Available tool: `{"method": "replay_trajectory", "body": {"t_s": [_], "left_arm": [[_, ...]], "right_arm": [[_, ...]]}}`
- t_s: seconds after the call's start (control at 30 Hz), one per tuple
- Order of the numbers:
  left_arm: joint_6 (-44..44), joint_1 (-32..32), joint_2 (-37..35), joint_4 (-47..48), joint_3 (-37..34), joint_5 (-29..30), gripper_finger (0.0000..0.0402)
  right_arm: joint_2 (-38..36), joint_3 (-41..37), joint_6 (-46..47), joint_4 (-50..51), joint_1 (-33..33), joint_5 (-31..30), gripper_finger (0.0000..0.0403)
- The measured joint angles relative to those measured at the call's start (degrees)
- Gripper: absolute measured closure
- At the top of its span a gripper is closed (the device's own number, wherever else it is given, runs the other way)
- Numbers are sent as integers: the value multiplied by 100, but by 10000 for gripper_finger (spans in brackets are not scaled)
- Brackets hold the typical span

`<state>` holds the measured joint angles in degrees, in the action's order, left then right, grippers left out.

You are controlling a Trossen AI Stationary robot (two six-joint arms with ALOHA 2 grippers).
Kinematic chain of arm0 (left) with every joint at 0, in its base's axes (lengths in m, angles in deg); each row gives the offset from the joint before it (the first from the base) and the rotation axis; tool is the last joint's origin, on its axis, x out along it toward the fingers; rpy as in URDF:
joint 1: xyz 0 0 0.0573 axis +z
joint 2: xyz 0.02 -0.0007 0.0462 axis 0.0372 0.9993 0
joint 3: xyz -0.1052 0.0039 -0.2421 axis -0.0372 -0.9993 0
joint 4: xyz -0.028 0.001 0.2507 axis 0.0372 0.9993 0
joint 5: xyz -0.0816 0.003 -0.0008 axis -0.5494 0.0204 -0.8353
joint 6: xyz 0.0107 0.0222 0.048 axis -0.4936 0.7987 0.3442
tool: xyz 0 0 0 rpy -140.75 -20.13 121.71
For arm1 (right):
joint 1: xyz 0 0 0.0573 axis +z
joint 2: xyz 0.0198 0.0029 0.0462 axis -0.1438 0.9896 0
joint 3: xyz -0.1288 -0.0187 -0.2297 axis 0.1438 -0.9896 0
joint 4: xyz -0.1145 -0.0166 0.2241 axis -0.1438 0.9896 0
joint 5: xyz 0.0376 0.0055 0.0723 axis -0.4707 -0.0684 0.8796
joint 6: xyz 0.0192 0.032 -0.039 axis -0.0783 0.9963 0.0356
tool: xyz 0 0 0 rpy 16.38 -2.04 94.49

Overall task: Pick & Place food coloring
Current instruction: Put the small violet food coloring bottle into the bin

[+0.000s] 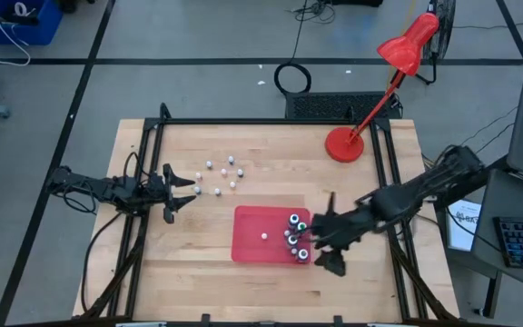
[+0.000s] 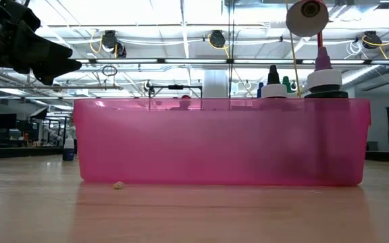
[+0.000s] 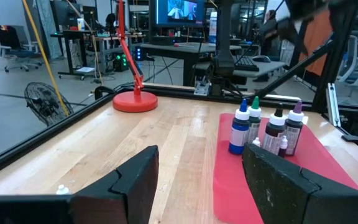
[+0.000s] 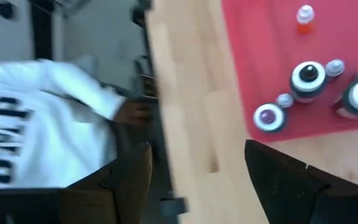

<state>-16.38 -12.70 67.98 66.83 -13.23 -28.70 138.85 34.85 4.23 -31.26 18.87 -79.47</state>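
The flat red tray (image 1: 248,245) lies near the table's middle. Several dark-bodied food coloring bottles (image 1: 295,238) stand upright at its right end, and one tiny white bottle (image 1: 264,235) sits near its middle. More tiny white bottles (image 1: 223,173) are scattered on the wood to the far left of the tray. My left gripper (image 1: 182,193) is open and empty beside the nearest scattered bottle (image 1: 196,189). Its wrist view (image 3: 197,180) looks across at the tray's bottles (image 3: 266,127). My right gripper (image 1: 323,234) is open and empty at the tray's right edge, above those bottles (image 4: 307,78).
A red desk lamp stands with its base (image 1: 343,143) at the table's far right. Black frame rails (image 1: 143,163) run along the table's sides. In the low view the tray's pink wall (image 2: 221,142) fills the middle. A person's white sleeve (image 4: 42,118) shows beyond the table's edge.
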Motion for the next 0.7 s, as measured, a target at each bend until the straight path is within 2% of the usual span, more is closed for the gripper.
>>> {"method": "replay_trajectory", "body": {"t_s": [0.1,0.4,0.6,0.7], "left_arm": [[0,2,2,-2,0,0,169],[0,2,0,-2,0,0,169],[0,2,-1,-2,0,0,169],[0,2,0,-2,0,0,169]], "right_arm": [[-433,0,184,-65,104,-5,160],[-1502,-23,-1524,271,150,-22,156],[-2276,-710,-3289,263,148,-99,160],[-2777,-1310,-4165,8,148,-710,159]]}}
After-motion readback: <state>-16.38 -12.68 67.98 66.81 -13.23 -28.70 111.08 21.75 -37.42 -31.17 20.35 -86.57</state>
